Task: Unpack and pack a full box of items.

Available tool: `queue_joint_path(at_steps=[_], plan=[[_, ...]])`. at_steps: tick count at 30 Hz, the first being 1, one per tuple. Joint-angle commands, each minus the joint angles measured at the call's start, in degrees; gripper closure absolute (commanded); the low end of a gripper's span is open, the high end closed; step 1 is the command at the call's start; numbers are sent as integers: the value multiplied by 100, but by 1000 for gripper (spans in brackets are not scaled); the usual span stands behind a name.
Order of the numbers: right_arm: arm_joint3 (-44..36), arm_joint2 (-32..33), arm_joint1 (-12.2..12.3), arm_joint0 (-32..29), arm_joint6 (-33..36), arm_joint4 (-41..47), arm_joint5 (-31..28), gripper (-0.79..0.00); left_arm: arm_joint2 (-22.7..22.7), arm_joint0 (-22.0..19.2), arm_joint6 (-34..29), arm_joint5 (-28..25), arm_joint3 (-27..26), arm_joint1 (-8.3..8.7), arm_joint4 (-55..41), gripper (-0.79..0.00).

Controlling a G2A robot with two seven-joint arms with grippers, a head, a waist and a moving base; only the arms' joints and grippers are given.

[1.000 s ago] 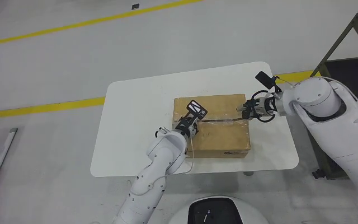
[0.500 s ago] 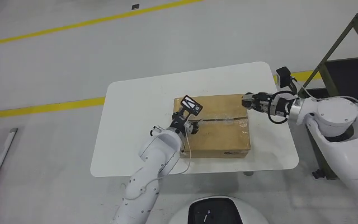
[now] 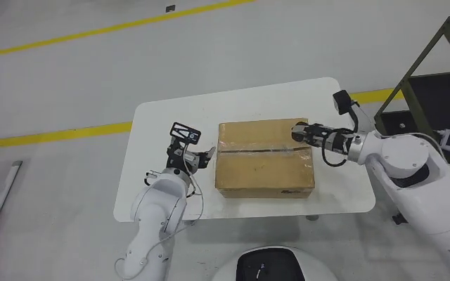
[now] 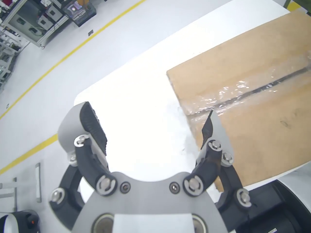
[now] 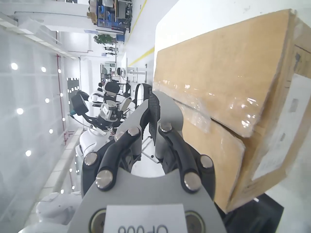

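Note:
A closed cardboard box (image 3: 264, 161) lies in the middle of the white table (image 3: 162, 126), its top seam (image 3: 264, 148) covered with clear tape. My left gripper (image 3: 199, 156) hangs open just off the box's left end, level with the seam; in the left wrist view, the left gripper (image 4: 150, 124) has bare table between its fingers and the box (image 4: 243, 93) beside one fingertip. My right gripper (image 3: 299, 133) is shut over the right end of the seam. In the right wrist view, the right gripper (image 5: 154, 112) sits close above the box (image 5: 218, 69), where the flaps gape a little.
A dark green metal frame (image 3: 422, 63) stands off the table's right side. There is bare tabletop left of the box and along the front right edge. A white label (image 5: 286, 127) is stuck on the box's end face.
My left gripper has pulled back off the box top to the table left of it. The right gripper has shifted slightly inward over the seam's right end.

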Motion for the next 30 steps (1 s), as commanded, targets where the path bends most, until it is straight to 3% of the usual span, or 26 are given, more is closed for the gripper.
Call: queue_joint_path(at_steps=[1, 4, 7, 10, 16, 25, 30], plan=[[-51, -221, -56, -7, -475, -157, -372, 0, -158, 68, 61, 67, -19, 17, 46, -785], [-147, -705, -173, 21, -1151, -506, -884, 0, -349, 151, 117, 169, -33, 37, 105, -785], [-70, -1216, -294, 205, -1568, -975, -1034, 0, -456, 184, 136, 198, -41, 53, 167, -785], [-48, -1773, -406, 449, -2120, -2213, -865, 0, -500, 202, 157, 178, -55, 63, 160, -785], [-96, -2463, -615, 527, -3089, -3609, -166, 0, -502, 233, 157, 166, -107, 75, 161, -785], [-102, -2487, -636, 513, -3148, -3594, -116, 0, -471, 224, 175, 88, -126, 82, 223, -785], [-81, -2555, -640, 322, -3094, -4128, -175, 0, -471, 224, 175, 88, -126, 82, 223, -785]])
